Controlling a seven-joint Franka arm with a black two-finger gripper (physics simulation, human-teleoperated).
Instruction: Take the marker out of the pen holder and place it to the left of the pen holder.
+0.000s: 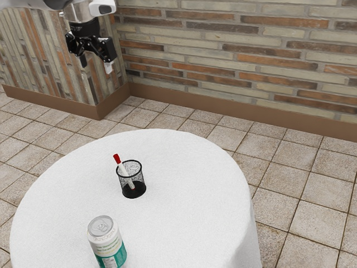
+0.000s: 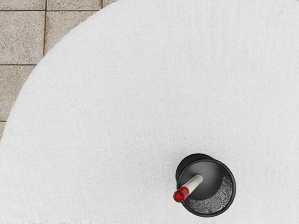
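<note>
White cloth (image 1: 189, 190) spreads wide between pen holder (image 1: 134, 193) and table edge (image 1: 239, 162).

The Franka arm (image 1: 42, 3) has smooth white and pale grey casing, with a shinier silver-grey section (image 1: 80, 12) towards the wrist. A rounded white housing (image 1: 99, 3) carries a small dark marking. Below comes a round black collar (image 1: 83, 27), then the angular black two-fingered end effector (image 1: 96, 65), with small pale flecks on its linkage and a whitish patch by one fingertip.
</note>
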